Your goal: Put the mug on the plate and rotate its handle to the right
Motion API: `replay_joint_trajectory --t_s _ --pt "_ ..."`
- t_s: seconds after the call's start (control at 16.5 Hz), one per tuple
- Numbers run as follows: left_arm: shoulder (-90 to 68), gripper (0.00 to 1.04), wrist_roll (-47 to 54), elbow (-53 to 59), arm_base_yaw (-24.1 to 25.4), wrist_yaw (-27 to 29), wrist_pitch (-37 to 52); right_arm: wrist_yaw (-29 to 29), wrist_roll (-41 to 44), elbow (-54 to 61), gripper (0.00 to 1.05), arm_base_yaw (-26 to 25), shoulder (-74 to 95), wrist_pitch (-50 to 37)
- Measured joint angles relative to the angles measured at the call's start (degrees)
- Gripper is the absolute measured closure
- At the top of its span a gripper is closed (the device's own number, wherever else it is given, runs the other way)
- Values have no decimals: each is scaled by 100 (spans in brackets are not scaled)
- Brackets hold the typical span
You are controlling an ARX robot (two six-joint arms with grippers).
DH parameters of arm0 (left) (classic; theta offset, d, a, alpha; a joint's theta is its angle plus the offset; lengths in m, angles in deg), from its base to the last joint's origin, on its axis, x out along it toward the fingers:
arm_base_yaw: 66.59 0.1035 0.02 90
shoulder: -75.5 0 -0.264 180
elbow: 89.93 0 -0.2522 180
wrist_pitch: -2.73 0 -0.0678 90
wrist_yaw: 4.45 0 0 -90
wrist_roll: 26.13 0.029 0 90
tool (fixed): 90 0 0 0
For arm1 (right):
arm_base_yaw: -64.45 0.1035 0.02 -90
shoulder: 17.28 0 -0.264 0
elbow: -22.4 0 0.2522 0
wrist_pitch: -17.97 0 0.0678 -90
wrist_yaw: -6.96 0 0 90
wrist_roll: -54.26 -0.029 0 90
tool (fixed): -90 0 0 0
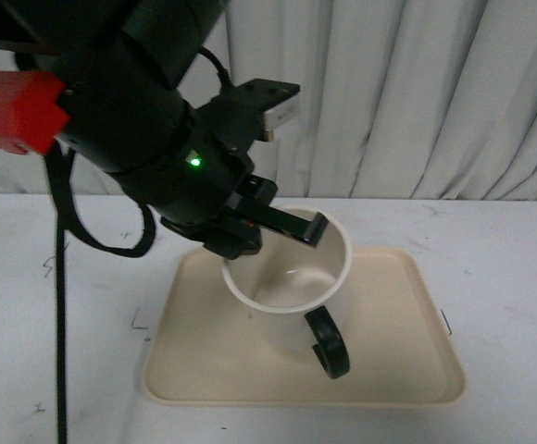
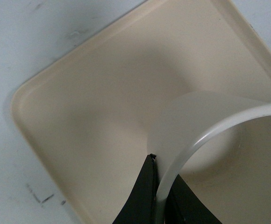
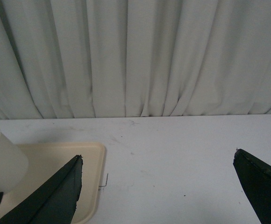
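The white mug point(image 1: 287, 287) is tilted over the beige plate point(image 1: 398, 370), its open mouth facing me and its black handle point(image 1: 329, 342) pointing down toward the front. The smiley face is hidden. My left gripper point(image 1: 278, 229) is shut on the mug's rim, one finger inside and one outside. In the left wrist view the rim point(image 2: 205, 135) runs between the two black fingers point(image 2: 142, 196) above the plate point(image 2: 79, 116). My right gripper point(image 3: 156, 161) is open and empty over the table to the right of the plate point(image 3: 86, 154); the mug point(image 3: 2, 161) shows at that view's edge.
The white table point(image 1: 500, 240) surrounds the plate. A pale curtain point(image 1: 417, 92) hangs behind it. A black cable point(image 1: 60, 305) drops from the left arm at the front left. Small pen marks point(image 1: 137, 324) lie on the table beside the plate.
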Motion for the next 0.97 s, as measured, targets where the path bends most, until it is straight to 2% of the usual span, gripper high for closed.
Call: replay_joint_trajectory --t_s 0.3,0.79,0.85,0.97 --pt "-918 102 131 -634 -87 105 -243 0 0 0 6 0 0 0" --pt "-1366 102 297 -992 -101 212 -352 0 0 0 6 0 0 0" --pt "-1414 75 341 -1014 -103 201 -442 0 0 0 6 0 0 0" --pt "-1305 55 345 -960 -81 122 -367 0 -2 0 6 0 0 0"
